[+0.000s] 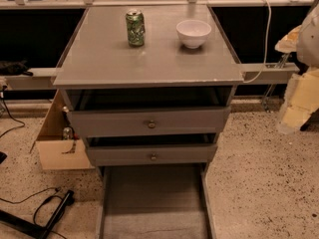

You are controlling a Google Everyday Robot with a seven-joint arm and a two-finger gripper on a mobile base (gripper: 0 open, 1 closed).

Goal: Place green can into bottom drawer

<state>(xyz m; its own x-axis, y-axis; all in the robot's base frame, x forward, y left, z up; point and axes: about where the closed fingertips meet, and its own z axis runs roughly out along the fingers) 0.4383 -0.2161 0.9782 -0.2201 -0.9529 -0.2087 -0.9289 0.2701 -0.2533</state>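
Note:
The green can [135,28] stands upright on the far left part of the grey cabinet top [119,66]. The bottom drawer [154,200] is pulled out toward me at the foot of the cabinet, and its flat grey floor is bare. My gripper [300,96] is a pale blurred shape at the right edge of the view. It is well to the right of the cabinet, far from the can, and holds nothing that I can see.
A white bowl [193,33] sits on the top, right of the can. Two grey drawers with brass knobs [151,124] [153,157] are slightly open above the bottom drawer. A cardboard box [57,151] and black cables [45,210] lie on the floor at left.

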